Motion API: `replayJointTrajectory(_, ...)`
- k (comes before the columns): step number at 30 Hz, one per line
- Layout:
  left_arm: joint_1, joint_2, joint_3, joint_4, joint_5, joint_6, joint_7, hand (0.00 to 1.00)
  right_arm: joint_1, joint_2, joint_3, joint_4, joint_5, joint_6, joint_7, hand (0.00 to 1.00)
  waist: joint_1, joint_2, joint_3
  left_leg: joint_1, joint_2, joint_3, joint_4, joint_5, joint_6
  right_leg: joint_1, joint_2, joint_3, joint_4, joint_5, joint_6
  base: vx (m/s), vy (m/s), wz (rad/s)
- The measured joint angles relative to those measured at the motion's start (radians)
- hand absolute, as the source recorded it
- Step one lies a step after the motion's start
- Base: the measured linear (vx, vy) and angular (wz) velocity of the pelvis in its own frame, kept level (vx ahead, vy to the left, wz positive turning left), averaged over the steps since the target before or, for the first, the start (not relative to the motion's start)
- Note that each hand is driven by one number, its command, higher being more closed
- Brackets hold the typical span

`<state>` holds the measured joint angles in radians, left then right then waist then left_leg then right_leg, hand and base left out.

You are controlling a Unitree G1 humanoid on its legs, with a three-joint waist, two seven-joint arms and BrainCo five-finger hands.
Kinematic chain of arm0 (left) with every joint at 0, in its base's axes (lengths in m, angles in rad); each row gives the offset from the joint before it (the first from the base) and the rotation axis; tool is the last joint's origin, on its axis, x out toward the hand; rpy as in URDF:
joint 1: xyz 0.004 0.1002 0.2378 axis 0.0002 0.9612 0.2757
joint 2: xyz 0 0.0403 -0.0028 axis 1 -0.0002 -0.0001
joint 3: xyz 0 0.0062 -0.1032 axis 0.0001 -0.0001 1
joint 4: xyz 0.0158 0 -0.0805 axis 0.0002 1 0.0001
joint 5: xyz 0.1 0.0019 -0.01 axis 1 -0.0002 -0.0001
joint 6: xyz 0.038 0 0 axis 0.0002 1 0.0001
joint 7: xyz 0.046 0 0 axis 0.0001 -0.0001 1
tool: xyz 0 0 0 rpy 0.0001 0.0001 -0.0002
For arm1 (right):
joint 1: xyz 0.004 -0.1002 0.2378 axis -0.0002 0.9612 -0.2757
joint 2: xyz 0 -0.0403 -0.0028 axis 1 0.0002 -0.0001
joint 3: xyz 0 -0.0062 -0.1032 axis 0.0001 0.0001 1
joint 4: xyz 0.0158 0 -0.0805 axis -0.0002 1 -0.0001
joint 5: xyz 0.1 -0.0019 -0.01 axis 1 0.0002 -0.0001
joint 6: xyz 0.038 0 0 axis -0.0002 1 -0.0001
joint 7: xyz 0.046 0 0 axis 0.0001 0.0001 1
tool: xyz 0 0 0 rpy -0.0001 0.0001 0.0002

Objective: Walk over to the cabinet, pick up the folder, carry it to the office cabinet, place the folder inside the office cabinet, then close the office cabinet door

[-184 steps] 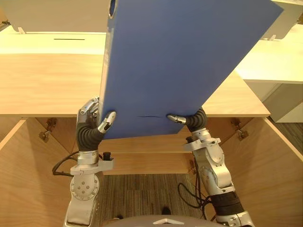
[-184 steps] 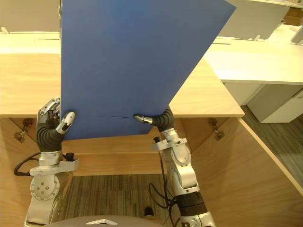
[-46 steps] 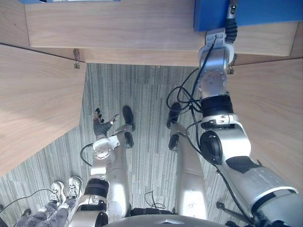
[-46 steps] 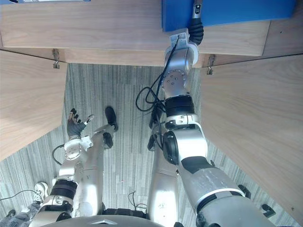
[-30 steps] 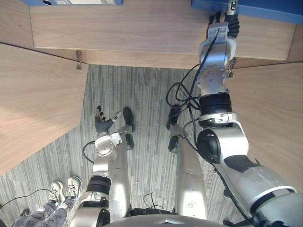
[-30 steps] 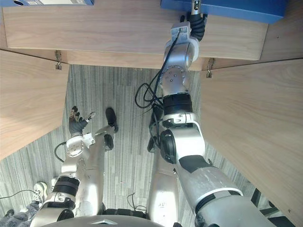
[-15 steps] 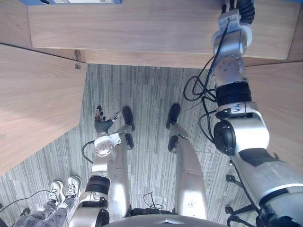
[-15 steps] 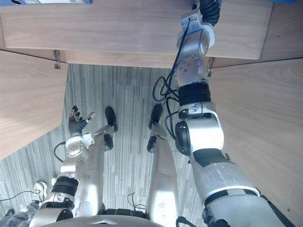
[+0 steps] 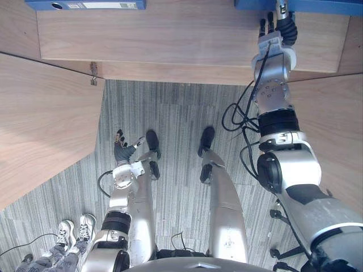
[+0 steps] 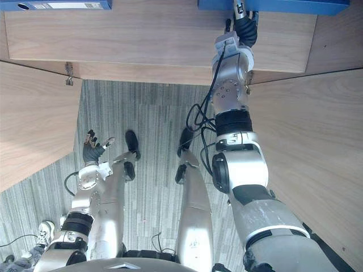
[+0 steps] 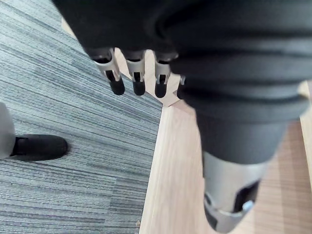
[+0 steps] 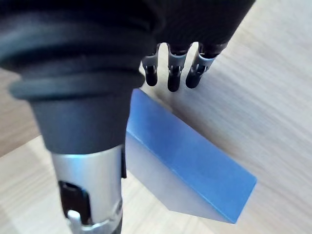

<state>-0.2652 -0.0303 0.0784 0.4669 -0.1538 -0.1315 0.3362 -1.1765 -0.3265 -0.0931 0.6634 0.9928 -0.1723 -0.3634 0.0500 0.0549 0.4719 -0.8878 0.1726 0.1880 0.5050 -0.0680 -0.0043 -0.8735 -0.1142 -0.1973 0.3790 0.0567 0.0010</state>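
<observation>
Right robot hand point(image 12: 176, 63) withdrew; folder point(image 12: 195, 161) seemingly shelved.

No longer grips the blue folder point(image 12: 190, 170) in both hands, tilted above the cabinet top; has it lying on the wooden shelf point(image 12: 273, 73) inside the cabinet instead. Reaches the right hand point(image 9: 283, 25) up to the folder's near edge, fingers point(image 12: 171, 80) straight, not curled round it. Hangs the left hand point(image 9: 121, 148) low over the carpet point(image 9: 176, 124), fingers spread. Looks down at the floor now.
</observation>
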Motion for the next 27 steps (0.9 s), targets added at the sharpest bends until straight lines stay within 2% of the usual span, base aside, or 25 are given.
replayJointTrajectory(5,-0.001,0.010,0.000,0.031,0.000,-0.001,-0.006,0.00,0.000,-0.044,0.038,0.036,-0.070,0.045,0.035,0.00,-0.002,0.000,0.000,0.002,0.002,-0.001,0.006,0.000,0.000,0.005,0.002,-0.001,-0.002,0.003,-0.001,0.02,-0.010,0.00)
replayJointTrajectory(13,0.002,0.026,0.000,0.046,-0.001,-0.007,-0.025,0.00,0.007,-0.090,0.082,0.114,-0.172,0.081,0.079,0.00,0.000,-0.001,0.000,0.017,0.010,0.000,0.002,-0.001,0.000,0.030,0.011,-0.005,-0.022,0.009,-0.002,0.00,0.000,0.00)
replayJointTrajectory(18,0.009,0.038,0.000,0.066,-0.001,-0.008,-0.044,0.00,0.008,-0.163,0.128,0.169,-0.315,0.117,0.108,0.00,-0.001,-0.001,0.000,0.017,0.011,-0.001,-0.001,-0.001,0.000,0.032,0.012,-0.008,-0.027,0.011,0.000,0.03,-0.017,0.01)
replayJointTrajectory(23,0.017,0.055,0.000,0.076,-0.001,-0.008,-0.060,0.00,0.018,-0.233,0.153,0.189,-0.532,0.155,0.133,0.00,-0.003,-0.002,-0.001,0.019,0.010,-0.001,0.000,0.000,0.000,0.034,0.012,-0.009,-0.032,0.014,0.002,0.03,-0.018,0.00)
replayJointTrajectory(27,0.030,0.061,0.007,0.088,0.000,-0.008,-0.060,0.00,0.069,-0.238,0.151,0.182,-0.674,0.159,0.133,0.00,-0.010,-0.033,-0.018,0.019,0.013,0.002,-0.002,0.000,0.000,0.036,0.016,-0.007,-0.045,0.019,0.002,0.02,-0.018,-0.03)
